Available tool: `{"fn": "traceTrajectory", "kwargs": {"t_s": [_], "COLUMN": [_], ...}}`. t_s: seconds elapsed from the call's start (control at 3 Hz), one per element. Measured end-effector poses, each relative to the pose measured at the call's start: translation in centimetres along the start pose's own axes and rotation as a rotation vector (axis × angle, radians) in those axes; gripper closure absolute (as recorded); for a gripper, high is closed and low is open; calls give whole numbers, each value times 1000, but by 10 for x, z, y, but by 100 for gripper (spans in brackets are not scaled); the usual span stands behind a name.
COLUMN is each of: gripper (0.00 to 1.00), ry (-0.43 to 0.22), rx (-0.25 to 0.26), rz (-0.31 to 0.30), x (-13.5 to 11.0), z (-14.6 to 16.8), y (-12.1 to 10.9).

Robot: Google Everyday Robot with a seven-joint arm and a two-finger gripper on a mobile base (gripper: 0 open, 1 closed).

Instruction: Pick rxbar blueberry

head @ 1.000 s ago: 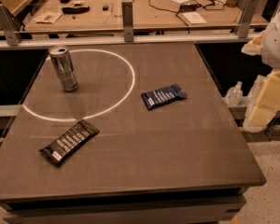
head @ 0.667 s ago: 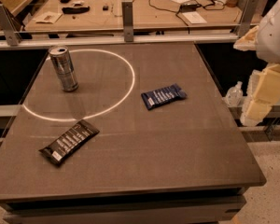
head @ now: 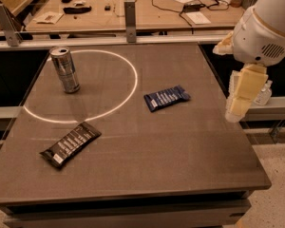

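Observation:
The rxbar blueberry is a small flat bar in a dark blue wrapper with white lettering. It lies flat on the dark table, right of centre, just outside the white circle. My gripper hangs from the white arm at the table's right edge. It is to the right of the bar, above the table surface and apart from the bar. It holds nothing that I can see.
A longer black-wrapped bar lies at the front left. A metal can stands upright at the back left inside the white circle. A workbench with cables and small items stands behind a rail.
The arm and gripper have moved left, further into view over the table's right edge. The bars and the can have not moved.

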State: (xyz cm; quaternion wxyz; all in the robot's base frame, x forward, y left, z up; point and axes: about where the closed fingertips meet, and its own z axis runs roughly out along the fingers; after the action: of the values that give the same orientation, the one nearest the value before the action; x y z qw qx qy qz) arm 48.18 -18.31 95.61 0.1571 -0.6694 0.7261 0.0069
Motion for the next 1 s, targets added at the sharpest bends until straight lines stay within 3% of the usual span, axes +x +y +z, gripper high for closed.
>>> {"fn": "traceTrajectory", "kwargs": {"t_s": [0.33, 0.67, 1.0], "gripper": [0, 0, 0], "ry": [48, 40, -36], "rx": [-4, -23, -76], "rz": [47, 38, -55], "x": [0, -3, -10], "z": [25, 46, 62], "y": [-7, -18, -30]}}
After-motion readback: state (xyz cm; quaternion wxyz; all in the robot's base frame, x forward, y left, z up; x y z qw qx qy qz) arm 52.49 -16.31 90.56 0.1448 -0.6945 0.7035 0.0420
